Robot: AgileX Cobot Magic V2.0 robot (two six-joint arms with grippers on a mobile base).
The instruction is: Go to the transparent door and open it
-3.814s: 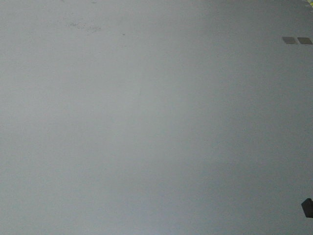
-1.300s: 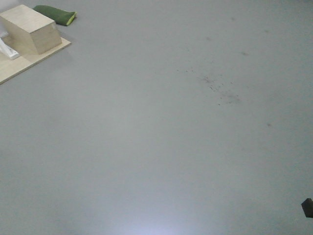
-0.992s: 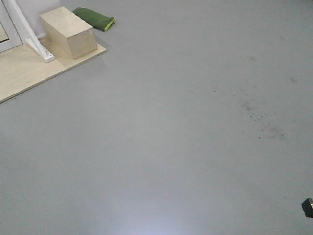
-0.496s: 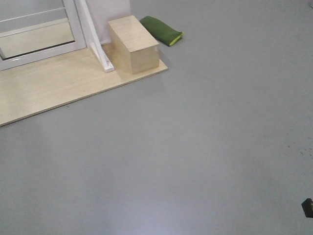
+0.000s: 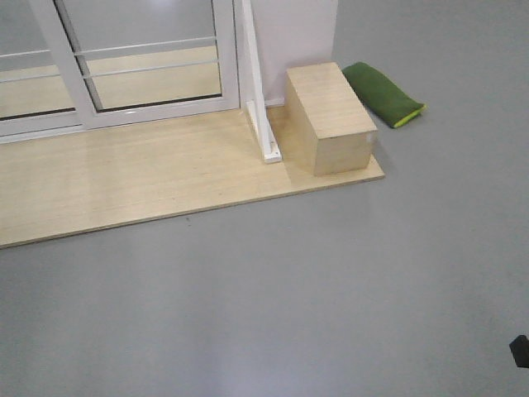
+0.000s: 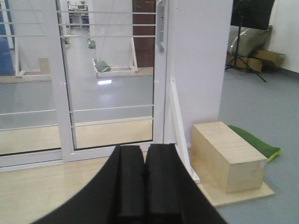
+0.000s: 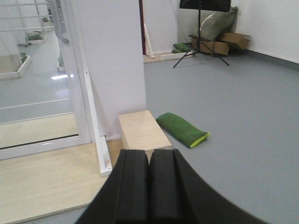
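Note:
The transparent door is a white-framed glass panel with thin horizontal white bars, standing ahead on a wooden platform. Its curved grey handle sits high on the right stile; it also shows in the right wrist view. The door's lower part shows in the front view. It is closed against the white upright post. My left gripper is shut and empty, well short of the door. My right gripper is shut and empty, pointing at the wooden box.
A similar glass panel without a handle stands left of the door. A pale wooden platform lies on the grey floor. A wooden box and a green cushion lie to its right. A tripod stand and cardboard boxes stand far back.
The front view has swung left across the grey floor: the box, the cushion, the platform and then the glass door have come into view and moved rightwards in the frame.

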